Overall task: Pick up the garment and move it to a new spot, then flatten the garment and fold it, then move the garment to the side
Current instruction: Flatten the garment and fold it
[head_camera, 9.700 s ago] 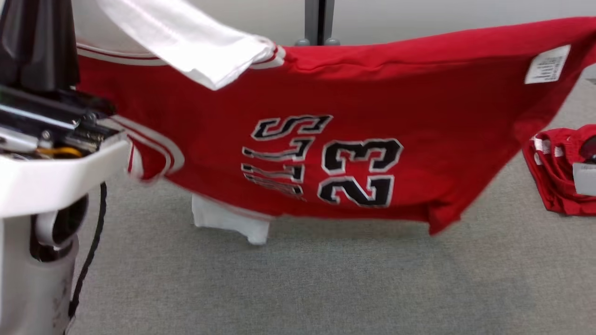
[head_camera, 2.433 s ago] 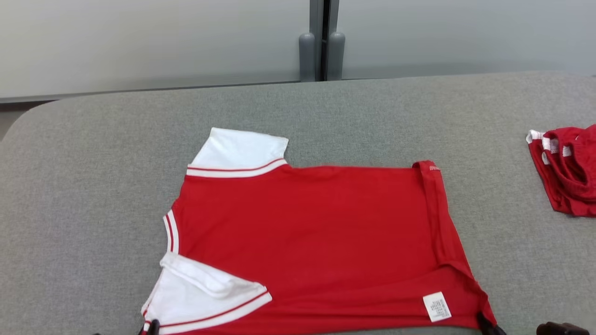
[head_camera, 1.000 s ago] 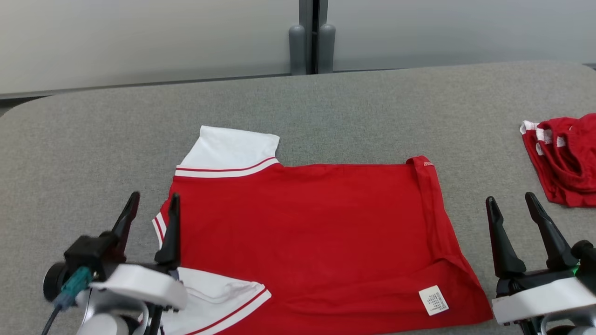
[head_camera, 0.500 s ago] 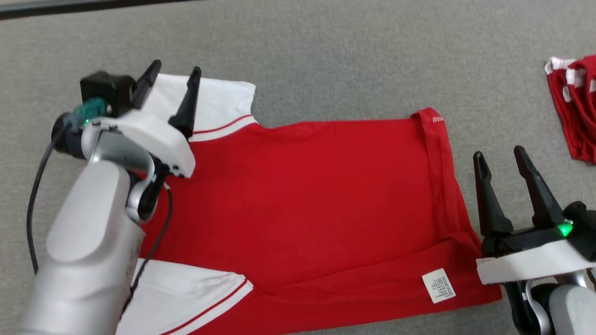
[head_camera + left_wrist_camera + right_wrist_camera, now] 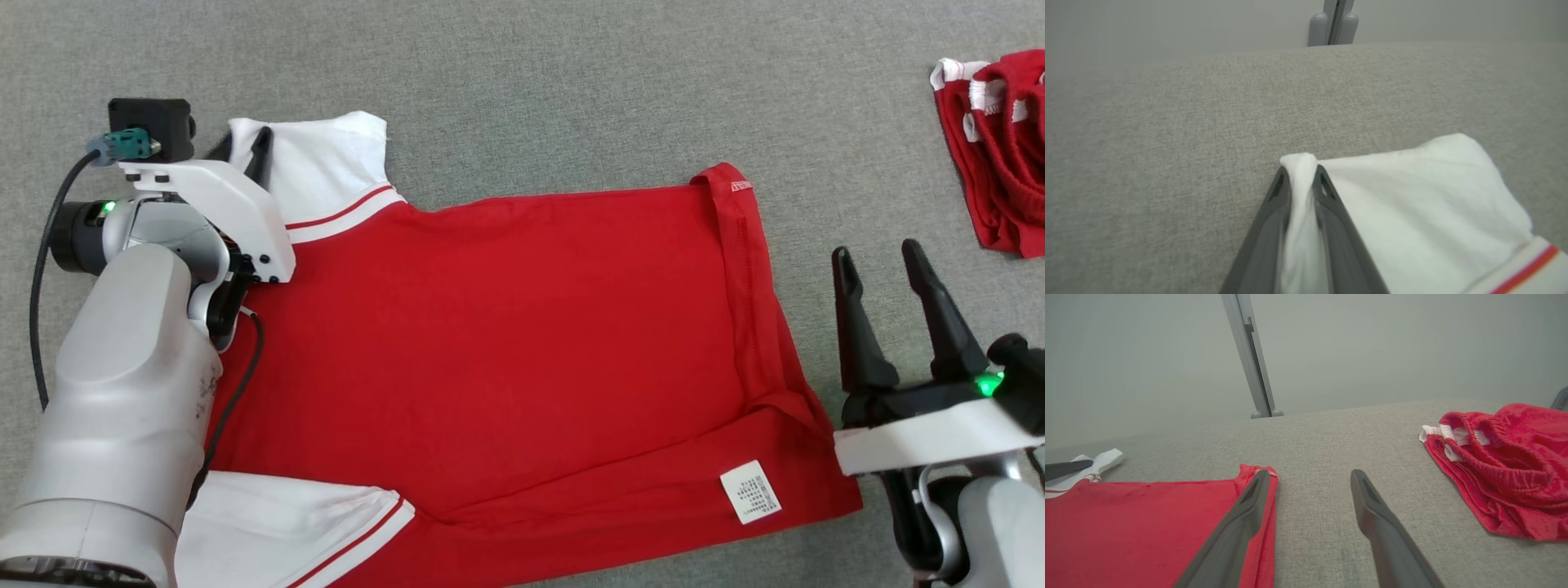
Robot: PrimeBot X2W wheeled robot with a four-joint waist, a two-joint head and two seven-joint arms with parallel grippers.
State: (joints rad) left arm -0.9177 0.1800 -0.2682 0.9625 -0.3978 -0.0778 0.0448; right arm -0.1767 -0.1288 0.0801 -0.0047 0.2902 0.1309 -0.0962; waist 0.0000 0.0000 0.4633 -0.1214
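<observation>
One red jersey (image 5: 522,327) with two white, stripe-trimmed sleeves lies spread flat on the grey woven-fabric tabletop (image 5: 571,82), a single white label (image 5: 749,492) near its hem corner. The left gripper (image 5: 1300,179) is pinched onto the outer corner of the far sleeve (image 5: 314,167). The right gripper (image 5: 878,261) stands wide open and empty just beside the hem. One crumpled red garment (image 5: 992,147), possibly shorts, sits well apart at the right edge, with bare tabletop between.
</observation>
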